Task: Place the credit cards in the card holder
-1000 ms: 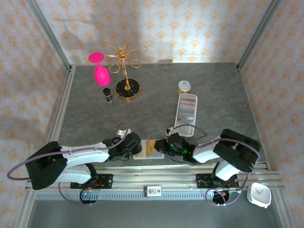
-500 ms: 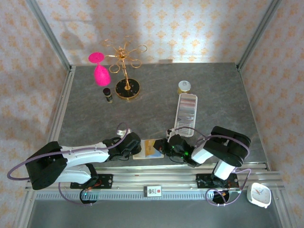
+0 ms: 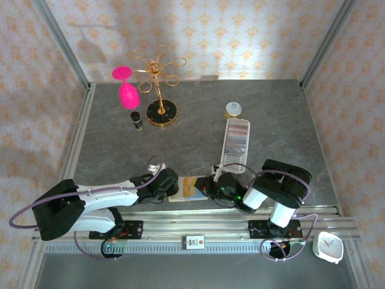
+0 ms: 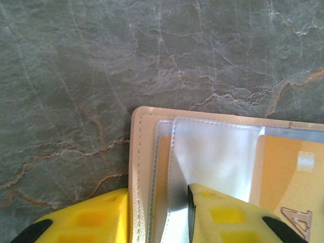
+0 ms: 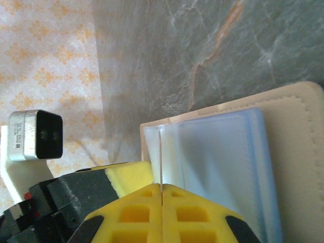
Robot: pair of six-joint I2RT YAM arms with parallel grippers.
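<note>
The card holder [image 3: 180,195] lies opened flat at the near edge of the bench [image 3: 271,114], roughly midway along it, between the two hands. The left hand [image 4: 157,197] has its fingers spread a little and straddles the holder's stitched beige outer edge. One finger is over the bare bench just beside that edge, the other over a clear sleeve. An orange-gold card [image 4: 286,182] sits inside a sleeve further in. The right hand [image 5: 162,190] is pressed together, pinching one clear sleeve leaf edge-on at the holder's other side.
</note>
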